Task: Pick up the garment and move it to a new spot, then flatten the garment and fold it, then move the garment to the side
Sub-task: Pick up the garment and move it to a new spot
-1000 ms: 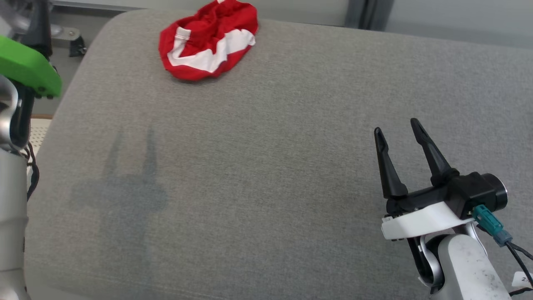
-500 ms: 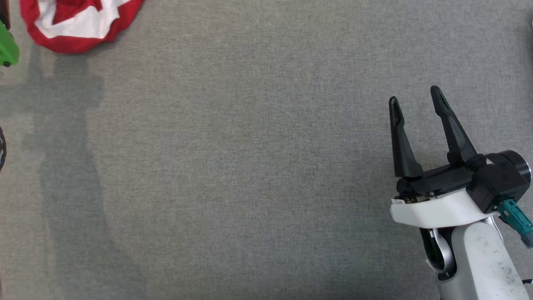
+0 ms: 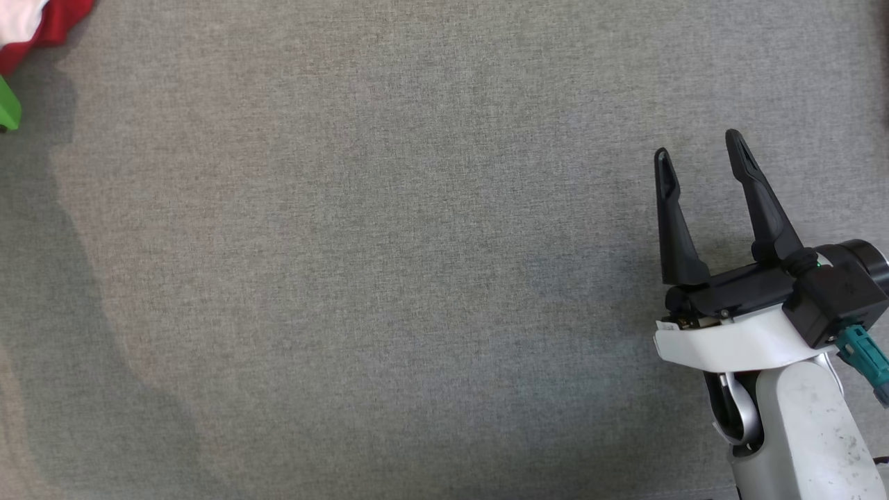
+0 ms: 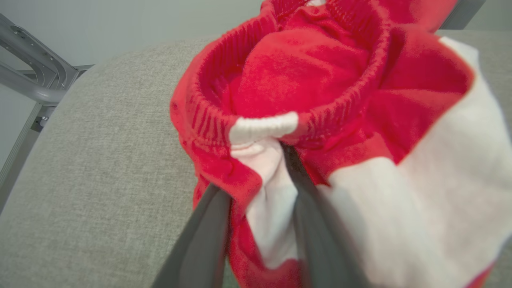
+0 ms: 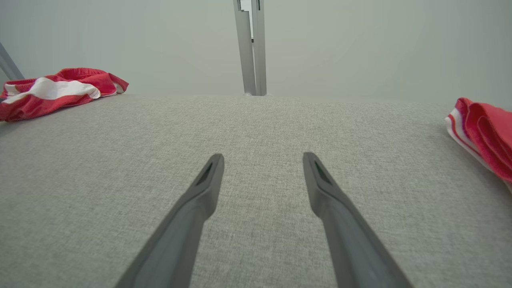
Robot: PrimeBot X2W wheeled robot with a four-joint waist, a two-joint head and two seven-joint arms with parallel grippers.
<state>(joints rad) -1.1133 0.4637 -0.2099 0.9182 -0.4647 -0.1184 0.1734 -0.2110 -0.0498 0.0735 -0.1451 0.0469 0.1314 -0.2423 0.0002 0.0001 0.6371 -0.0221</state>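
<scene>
Step, by the look of it: pickup. Left hand (image 4: 256, 171) clamps a white fold of the garment (image 4: 304, 72) just under its waistband (image 4: 264, 124) (fabric bunched in the grip), at the far left corner of the bench (image 3: 389, 264). Right hand (image 3: 700, 144) gapes empty over the bench's right side. Next, likely: lift clear, carry toward the bench's centre.

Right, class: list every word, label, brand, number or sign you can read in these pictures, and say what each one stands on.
None: no readable text appears anywhere.
The red and white garment has plain bands of colour and no print.
The right gripper shows no lettering.
The grey cushion and the folded red cloth are unmarked.
</scene>
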